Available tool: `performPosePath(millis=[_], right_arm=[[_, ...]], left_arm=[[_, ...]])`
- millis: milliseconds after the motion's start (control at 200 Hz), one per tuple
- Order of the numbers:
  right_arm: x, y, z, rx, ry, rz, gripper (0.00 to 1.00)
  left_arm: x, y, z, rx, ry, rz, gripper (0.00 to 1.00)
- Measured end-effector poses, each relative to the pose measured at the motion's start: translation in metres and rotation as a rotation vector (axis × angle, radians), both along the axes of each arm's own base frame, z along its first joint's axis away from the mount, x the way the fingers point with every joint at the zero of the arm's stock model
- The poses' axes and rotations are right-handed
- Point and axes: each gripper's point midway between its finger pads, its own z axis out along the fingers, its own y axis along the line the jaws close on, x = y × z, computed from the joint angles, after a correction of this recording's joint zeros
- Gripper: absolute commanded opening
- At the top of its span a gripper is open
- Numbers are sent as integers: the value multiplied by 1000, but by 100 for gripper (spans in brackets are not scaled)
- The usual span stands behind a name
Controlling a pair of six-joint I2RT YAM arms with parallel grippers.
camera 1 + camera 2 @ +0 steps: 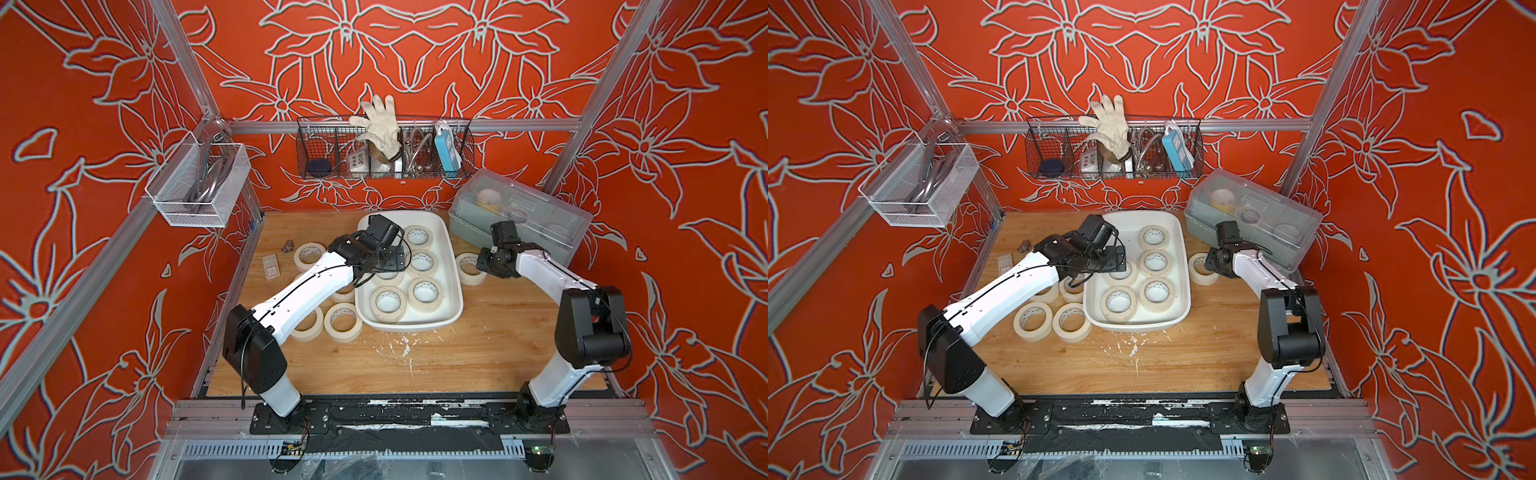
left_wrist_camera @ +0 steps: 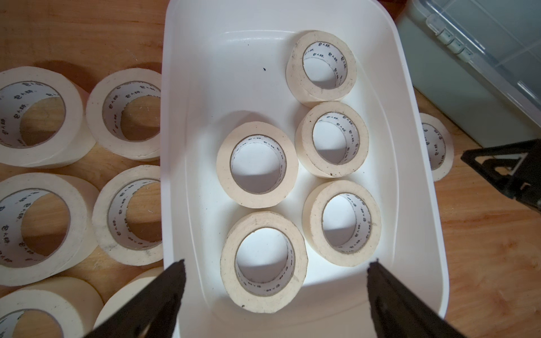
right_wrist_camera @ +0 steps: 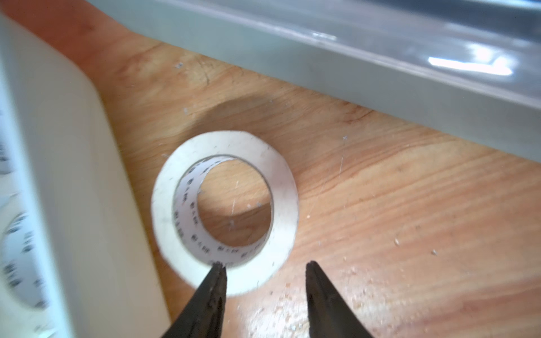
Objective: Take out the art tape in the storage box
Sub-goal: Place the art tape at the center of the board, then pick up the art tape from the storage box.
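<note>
We've got the left gripper point(image 2: 277, 262) wide over art tape point(image 2: 224, 169) in the storage box point(image 2: 219, 73); right gripper point(image 3: 265, 263) half-open, near another roll point(image 3: 282, 190) outside it.

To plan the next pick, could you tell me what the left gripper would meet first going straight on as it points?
The left gripper, open, would most likely meet the tape roll lying flat straight ahead of it in the storage box; depth is unclear.
</note>
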Motion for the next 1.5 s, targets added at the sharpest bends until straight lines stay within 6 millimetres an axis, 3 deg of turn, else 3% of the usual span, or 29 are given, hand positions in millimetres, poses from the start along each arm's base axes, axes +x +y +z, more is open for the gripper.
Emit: performPosePath(millis=[200, 350, 586, 776, 1056, 1501], right_arm=[[-25, 9, 17, 65, -34, 37, 51], [-39, 13, 30, 96, -59, 57, 52], [-50, 18, 47, 129, -101, 80, 53], [-52, 23, 52, 150, -112, 94, 53], [-55, 28, 56, 174, -118, 98, 53], [-58, 39, 54, 196, -111, 118, 53]], left_arm=[[30, -14, -14, 1, 11, -12, 89], [65, -32, -29, 1, 10, -15, 87], [129, -66, -56, 2, -4, 1, 85], [167, -79, -84, 18, -15, 45, 79], [191, -79, -132, 41, -2, 90, 75], [223, -66, -162, -23, -33, 196, 70]])
